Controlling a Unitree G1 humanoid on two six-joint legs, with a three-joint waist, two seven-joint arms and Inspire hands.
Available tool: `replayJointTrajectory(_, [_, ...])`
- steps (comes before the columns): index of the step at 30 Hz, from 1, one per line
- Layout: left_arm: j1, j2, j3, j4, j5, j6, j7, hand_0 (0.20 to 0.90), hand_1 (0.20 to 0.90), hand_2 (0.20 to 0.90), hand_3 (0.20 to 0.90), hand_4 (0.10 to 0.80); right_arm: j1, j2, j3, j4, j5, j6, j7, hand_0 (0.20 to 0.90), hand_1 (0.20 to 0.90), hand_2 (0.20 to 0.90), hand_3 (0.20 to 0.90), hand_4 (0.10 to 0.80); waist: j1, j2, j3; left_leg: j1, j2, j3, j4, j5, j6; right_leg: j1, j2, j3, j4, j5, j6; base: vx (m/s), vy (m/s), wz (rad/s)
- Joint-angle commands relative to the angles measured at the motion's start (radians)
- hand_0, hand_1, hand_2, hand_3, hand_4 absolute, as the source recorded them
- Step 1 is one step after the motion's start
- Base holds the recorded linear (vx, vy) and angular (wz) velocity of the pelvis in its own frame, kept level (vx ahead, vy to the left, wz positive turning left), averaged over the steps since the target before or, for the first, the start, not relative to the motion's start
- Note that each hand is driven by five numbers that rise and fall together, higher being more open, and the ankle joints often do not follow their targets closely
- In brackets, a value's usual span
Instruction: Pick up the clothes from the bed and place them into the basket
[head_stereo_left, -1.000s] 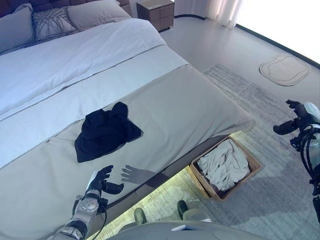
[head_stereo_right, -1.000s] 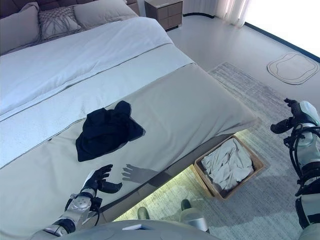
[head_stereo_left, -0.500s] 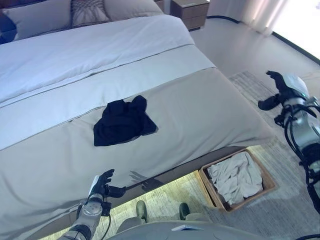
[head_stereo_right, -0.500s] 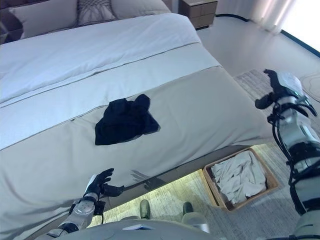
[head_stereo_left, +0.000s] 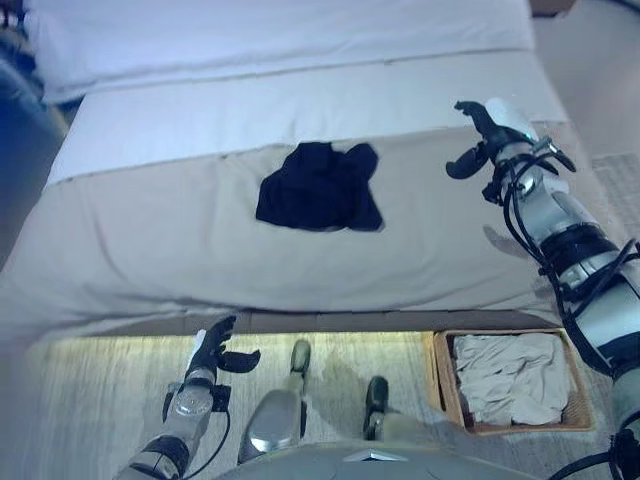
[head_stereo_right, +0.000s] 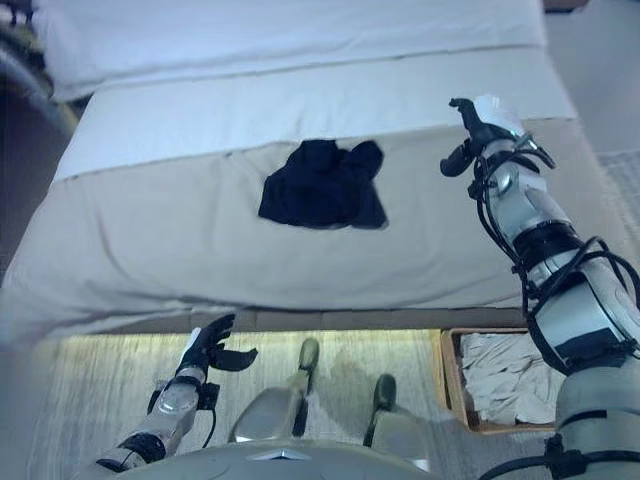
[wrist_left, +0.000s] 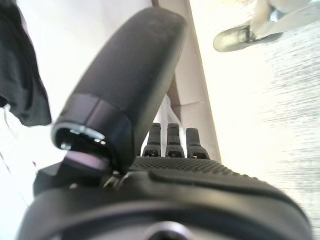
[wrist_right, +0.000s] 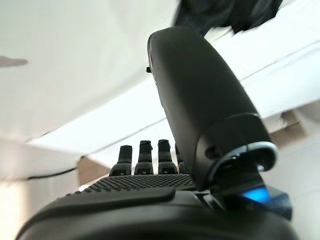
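A crumpled black garment (head_stereo_left: 322, 186) lies on the beige cover of the bed (head_stereo_left: 150, 230), a little back from its foot edge. My right hand (head_stereo_left: 484, 138) hovers open over the bed to the right of the garment, apart from it. Low down over the floor in front of the bed, my left hand (head_stereo_left: 213, 350) is open and holds nothing. A brown basket (head_stereo_left: 441, 383) stands on the rug at the lower right, with pale clothes (head_stereo_left: 510, 377) in it. The garment also shows in the left wrist view (wrist_left: 22, 75) and the right wrist view (wrist_right: 225, 12).
The bed's frame (head_stereo_left: 330, 322) runs across the middle with a lit strip of floor beneath it. A white duvet (head_stereo_left: 280, 35) covers the far half of the bed. A patterned rug (head_stereo_left: 90, 400) lies under my feet.
The camera has swung round to face the bed's foot squarely. My right hand has moved in over the bed, closer to the black garment. The left hand stays low by the bed's edge.
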Motion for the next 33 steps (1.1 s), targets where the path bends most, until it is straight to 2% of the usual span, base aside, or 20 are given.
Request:
replayJointTrajectory(1, [-0.054, 0.063, -0.014, -0.075, -0.037, -0.102, 0.030, 0.900, 0.900, 0.900, 0.900, 0.800, -0.256, -0.050, 0.074, -0.022, -0.005, 0.006, -0.108, 0.900, 0.900, 0.900, 0.900, 0.800, 0.045, -0.036, 0.043, 0.034, -0.072, -0.008, 0.073, -0.148, 0.051, -0.095, -0.048, 0.025, 0.136, -0.001, -0.035, -0.073, 0.027, 0.31])
replayJointTrajectory(9, [-0.061, 0.091, -0.033, -0.173, -0.055, -0.153, 0.027, 0.900, 0.900, 0.900, 0.900, 0.800, -0.393, -0.063, 0.162, 0.009, 0.019, 0.055, -0.177, 0.900, 0.900, 0.900, 0.900, 0.800, 0.108, -0.004, 0.129, -0.059, -0.098, -0.047, 0.117, -0.132, 0.057, -0.154, -0.062, -0.040, 0.194, -0.028, -0.042, -0.050, 0.005, 0.22])
replayJointTrajectory(15, [-0.078, 0.109, -0.067, -0.245, -0.071, -0.151, 0.018, 0.900, 0.900, 0.900, 0.900, 0.800, -0.454, -0.054, 0.182, 0.035, -0.002, 0.056, -0.188, 0.900, 0.900, 0.900, 0.900, 0.800, 0.133, 0.022, 0.173, -0.106, -0.113, -0.075, 0.144, -0.121, 0.065, -0.204, -0.074, -0.071, 0.255, -0.044, -0.041, -0.010, 0.012, 0.21])
replayJointTrajectory(24, [-0.079, 0.101, -0.078, -0.253, -0.099, -0.129, 0.022, 0.900, 0.900, 0.900, 0.900, 0.800, -0.500, -0.015, 0.211, 0.043, -0.027, 0.064, -0.132, 0.900, 0.900, 0.900, 0.900, 0.800, 0.158, 0.042, 0.218, -0.148, -0.113, -0.074, 0.163, -0.110, 0.065, -0.247, -0.095, -0.090, 0.299, -0.053, -0.033, 0.023, 0.036, 0.10])
replayJointTrajectory(33, [-0.065, 0.106, -0.096, -0.261, -0.112, -0.145, 0.018, 0.900, 0.900, 0.900, 0.900, 0.800, -0.506, 0.040, 0.218, 0.177, -0.067, 0.038, -0.054, 0.900, 0.900, 0.900, 0.900, 0.800, 0.195, 0.060, 0.223, -0.238, -0.110, -0.077, 0.177, -0.090, 0.065, -0.337, -0.110, -0.106, 0.346, -0.059, -0.024, 0.044, 0.004, 0.02])
